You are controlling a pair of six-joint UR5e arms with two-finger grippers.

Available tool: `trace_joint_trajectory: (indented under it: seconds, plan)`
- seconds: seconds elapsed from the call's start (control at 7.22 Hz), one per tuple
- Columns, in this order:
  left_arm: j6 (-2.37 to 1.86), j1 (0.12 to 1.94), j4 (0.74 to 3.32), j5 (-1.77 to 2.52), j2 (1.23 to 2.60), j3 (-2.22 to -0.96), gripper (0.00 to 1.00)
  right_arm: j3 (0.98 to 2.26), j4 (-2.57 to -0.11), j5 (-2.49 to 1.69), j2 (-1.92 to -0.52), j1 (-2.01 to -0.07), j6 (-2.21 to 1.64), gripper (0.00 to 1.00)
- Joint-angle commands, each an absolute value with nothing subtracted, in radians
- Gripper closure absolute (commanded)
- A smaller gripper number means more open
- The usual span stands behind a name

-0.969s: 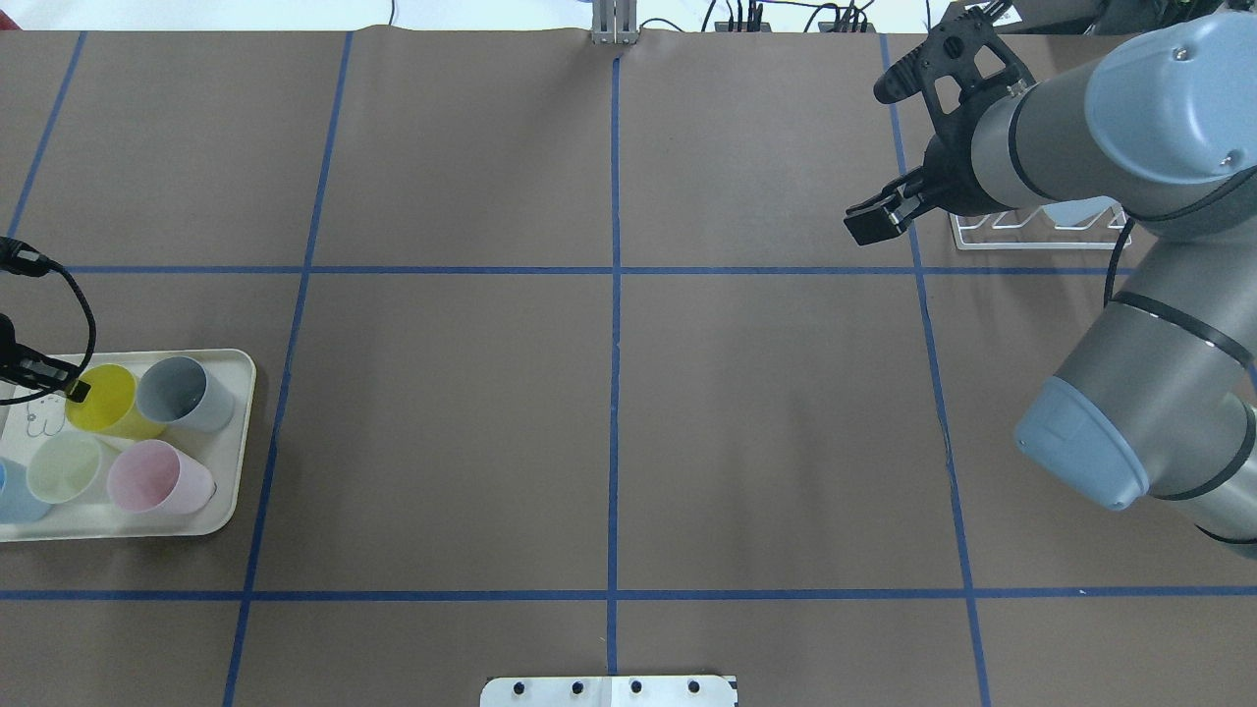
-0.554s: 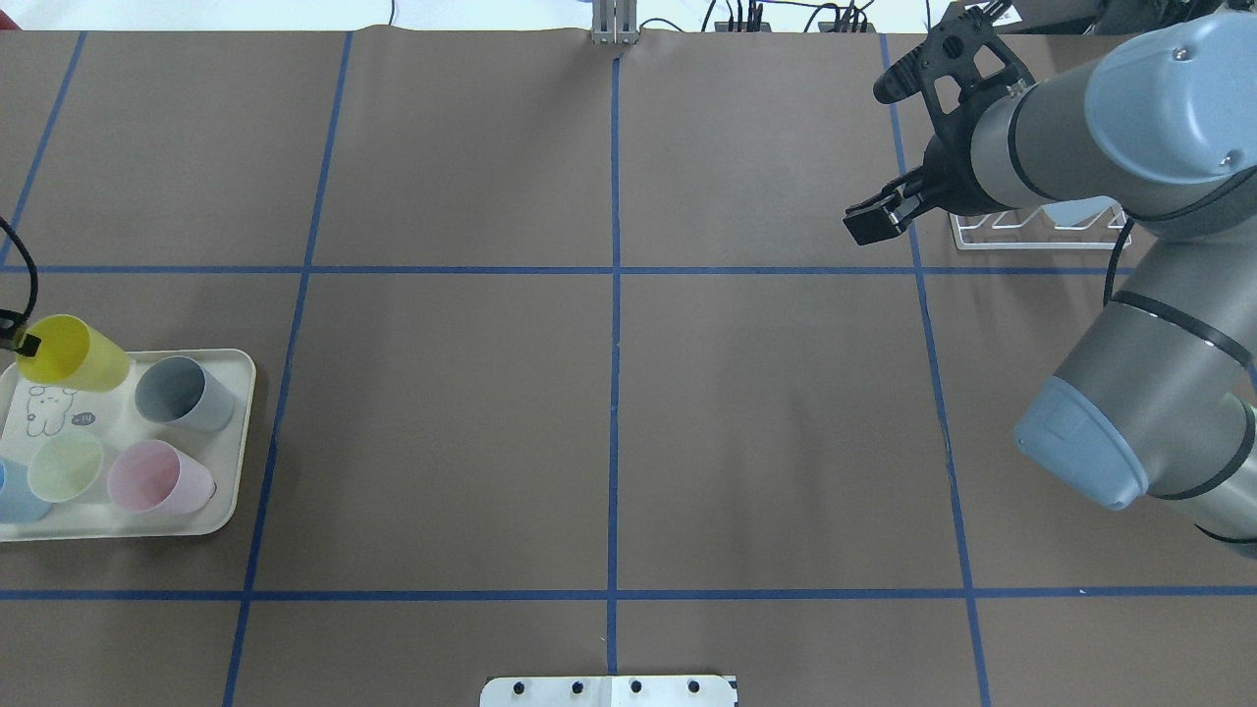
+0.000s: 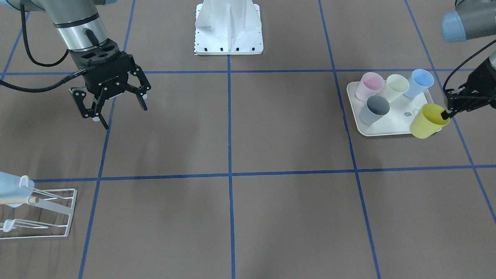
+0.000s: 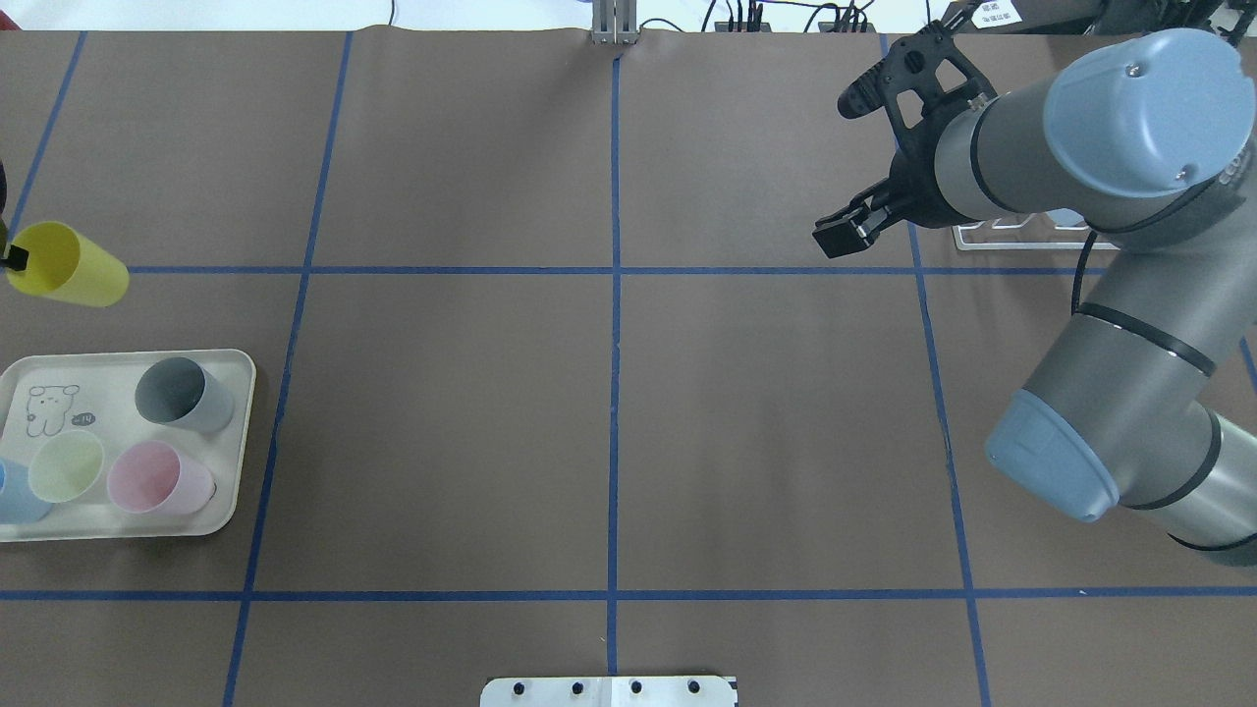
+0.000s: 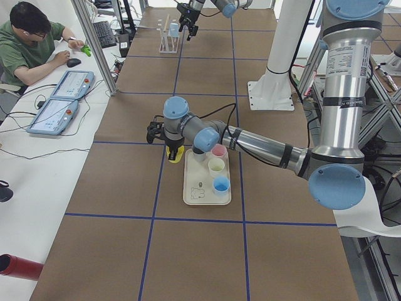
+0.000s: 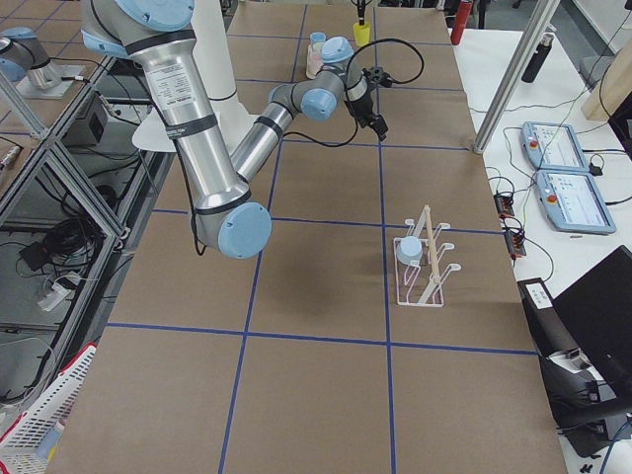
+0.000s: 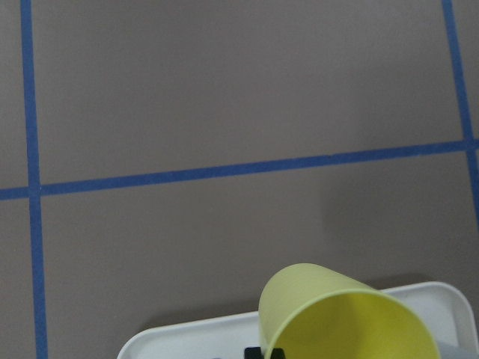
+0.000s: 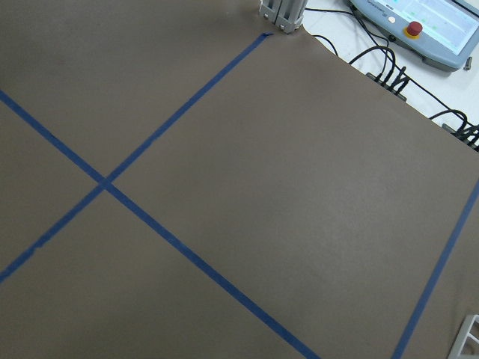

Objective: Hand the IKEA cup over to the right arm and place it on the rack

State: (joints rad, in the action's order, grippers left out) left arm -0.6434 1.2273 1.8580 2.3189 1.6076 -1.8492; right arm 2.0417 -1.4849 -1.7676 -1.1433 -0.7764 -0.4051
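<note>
So the left end effector (image 3: 445,114) is pinched shut on the rim of the yellow plastic cup (image 3: 425,122), one finger in the mouth and one outside. The cup hangs tilted with its whole body sticking out. My guess is that leaves the wall free for the other arm to grab at the handover.

In the overhead view the cup is up off the brown paper-covered tabletop (image 4: 442,393) at about 9 o'clock, just 12 o'clock of the cream tray with a bunny drawing (image 4: 108,373). The tray holds four upright cups: grey (image 4: 182,395), pink (image 4: 157,478), pale green (image 4: 65,467) and light blue (image 4: 15,491).

The right end effector (image 3: 121,115) is spread wide with nothing in it, up near 2 o'clock, and looks ready to receive. Just 3 o'clock of it is the small white wire rack (image 3: 46,198), with one pale blue cup (image 3: 8,186) sitting on it already
</note>
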Motion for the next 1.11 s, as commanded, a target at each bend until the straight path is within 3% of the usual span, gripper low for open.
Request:
trace_joint_trajectory:
  seconds: [0.0,0.42,0.55,0.97]
  plan:
    - [-0.939,1.232,1.838,2.452,1.722,-1.891,1.00,2.019,-1.482,-1.761,-1.074,-0.765,-0.387,0.00]
    - [-1.332,1.232,1.848,2.572,1.908,-1.919,1.00,1.890,-1.468,-1.759,-0.861,-0.755,-0.400,0.00]
    - [-1.424,1.230,1.850,2.585,1.964,-1.919,1.00,1.878,-1.454,-1.747,-0.854,-0.744,-0.388,0.07]
    - [-1.644,1.218,1.848,2.586,2.103,-1.904,1.00,1.728,-0.959,-1.590,-0.867,-0.637,-0.382,0.08]
